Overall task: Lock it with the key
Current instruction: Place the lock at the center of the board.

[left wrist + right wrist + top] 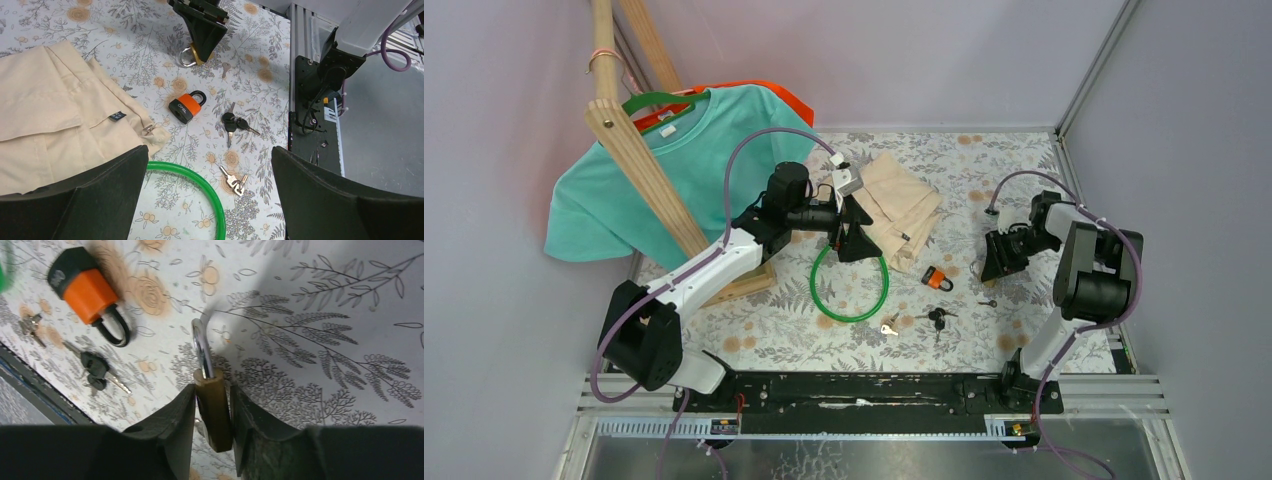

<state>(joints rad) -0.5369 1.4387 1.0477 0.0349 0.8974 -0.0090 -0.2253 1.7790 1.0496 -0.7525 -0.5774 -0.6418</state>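
My right gripper [212, 407] is shut on a brass padlock [214, 412], whose steel shackle [199, 347] points away over the floral mat; it also shows in the top view [1001, 262] and the left wrist view [200, 30]. A single small key [989, 302] lies just in front of it. An orange padlock [937, 279] lies on the mat, with a bunch of black-headed keys [936, 317] and a pair of silver keys [890, 325] nearer the arms. My left gripper [856, 242] is wide open and empty, hovering over the green ring's far edge; the silver keys [232, 180] lie between its fingers below.
A green ring [851, 285] lies mid-mat. Folded beige cloth [899, 200] lies behind the left gripper. A teal shirt [674, 170] hangs on a wooden rack [649, 175] at the left. Metal rails [300, 75] edge the mat.
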